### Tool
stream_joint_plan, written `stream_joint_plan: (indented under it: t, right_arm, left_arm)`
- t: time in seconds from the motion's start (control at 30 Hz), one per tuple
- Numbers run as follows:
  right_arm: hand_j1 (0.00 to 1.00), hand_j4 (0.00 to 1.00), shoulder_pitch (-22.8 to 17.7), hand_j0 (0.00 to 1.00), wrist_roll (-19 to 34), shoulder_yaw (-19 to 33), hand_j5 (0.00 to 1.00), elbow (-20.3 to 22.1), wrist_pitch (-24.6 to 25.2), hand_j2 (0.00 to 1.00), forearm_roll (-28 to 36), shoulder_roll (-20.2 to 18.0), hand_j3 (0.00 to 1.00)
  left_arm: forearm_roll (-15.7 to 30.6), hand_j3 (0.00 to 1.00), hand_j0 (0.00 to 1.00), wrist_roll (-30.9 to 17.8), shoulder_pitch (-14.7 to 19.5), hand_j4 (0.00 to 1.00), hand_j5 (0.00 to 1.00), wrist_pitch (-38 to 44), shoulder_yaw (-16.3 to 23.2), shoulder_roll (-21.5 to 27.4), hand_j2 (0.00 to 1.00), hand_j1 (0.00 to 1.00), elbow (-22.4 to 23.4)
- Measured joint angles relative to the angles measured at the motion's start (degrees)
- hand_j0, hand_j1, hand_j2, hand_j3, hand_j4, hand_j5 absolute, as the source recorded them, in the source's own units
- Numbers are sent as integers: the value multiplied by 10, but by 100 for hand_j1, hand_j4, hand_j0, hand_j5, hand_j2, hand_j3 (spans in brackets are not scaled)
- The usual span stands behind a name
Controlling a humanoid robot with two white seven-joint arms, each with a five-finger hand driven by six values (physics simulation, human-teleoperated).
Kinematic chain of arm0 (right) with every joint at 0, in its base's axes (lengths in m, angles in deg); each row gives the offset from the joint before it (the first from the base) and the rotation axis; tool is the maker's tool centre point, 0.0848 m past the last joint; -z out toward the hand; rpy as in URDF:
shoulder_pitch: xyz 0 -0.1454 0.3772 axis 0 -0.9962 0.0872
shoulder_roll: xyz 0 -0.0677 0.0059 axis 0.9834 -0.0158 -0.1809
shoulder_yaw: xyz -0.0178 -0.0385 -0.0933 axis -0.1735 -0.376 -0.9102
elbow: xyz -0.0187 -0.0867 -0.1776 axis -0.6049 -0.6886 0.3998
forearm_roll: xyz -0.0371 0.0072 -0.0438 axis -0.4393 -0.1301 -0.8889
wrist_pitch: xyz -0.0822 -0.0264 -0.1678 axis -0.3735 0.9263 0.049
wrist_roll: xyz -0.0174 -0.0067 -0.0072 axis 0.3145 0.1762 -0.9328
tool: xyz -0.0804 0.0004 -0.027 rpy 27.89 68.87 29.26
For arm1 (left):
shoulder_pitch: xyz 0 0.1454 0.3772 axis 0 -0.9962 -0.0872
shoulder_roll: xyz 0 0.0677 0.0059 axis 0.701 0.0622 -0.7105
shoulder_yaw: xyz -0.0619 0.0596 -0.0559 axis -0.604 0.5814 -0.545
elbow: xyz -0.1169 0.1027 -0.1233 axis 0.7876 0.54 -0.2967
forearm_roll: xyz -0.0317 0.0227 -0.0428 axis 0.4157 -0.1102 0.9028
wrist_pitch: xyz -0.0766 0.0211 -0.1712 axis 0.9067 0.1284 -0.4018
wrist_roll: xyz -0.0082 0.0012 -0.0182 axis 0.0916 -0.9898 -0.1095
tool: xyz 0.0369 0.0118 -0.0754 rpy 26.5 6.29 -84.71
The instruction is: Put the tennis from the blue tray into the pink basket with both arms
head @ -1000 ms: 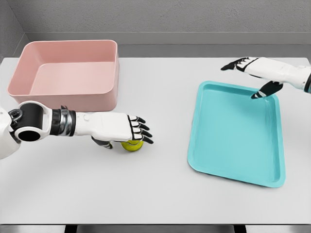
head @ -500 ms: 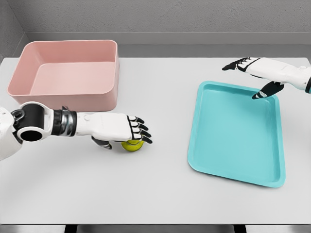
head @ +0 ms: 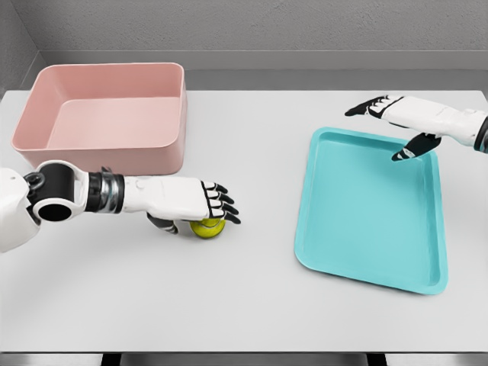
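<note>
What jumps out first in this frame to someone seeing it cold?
The left hand reaches over a yellow-green ball on the white table, in front of the pink basket. At right lies the bare blue tray, with the right hand open over its far corner.

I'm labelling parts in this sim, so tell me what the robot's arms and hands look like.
Both arms are glossy white. The left arm shows a black round joint and a grey-and-black ringed wrist. The left hand and right hand have white backs with black fingertips. No cables or markings are visible.
</note>
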Motion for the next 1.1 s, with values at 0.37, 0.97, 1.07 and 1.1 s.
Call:
stream_joint_plan:
  t: [0.37, 0.97, 1.07, 1.1]
  right_arm:
    - [100, 100, -4, 100, 0, 0, 100, 1, 0, 100, 0, 0, 100]
    - [100, 100, -4, 100, 0, 0, 100, 2, 0, 100, 0, -2, 100]
    - [100, 100, -4, 100, 0, 1, 100, 1, 0, 100, 0, -3, 100]
    - [100, 100, -4, 100, 0, 1, 100, 1, 0, 100, 0, -3, 100]
  left_arm:
    - [-2, 100, 100, 1, -7, 100, 100, 0, 0, -5, 100, 100, 0]
    - [-8, 94, 94, 2, -16, 94, 94, 0, -1, -4, 94, 94, -1]
    - [-5, 78, 78, 2, -17, 78, 78, 0, -1, -3, 78, 78, -1]
    - [-3, 71, 71, 2, -16, 71, 71, 0, -1, -3, 71, 71, -1]
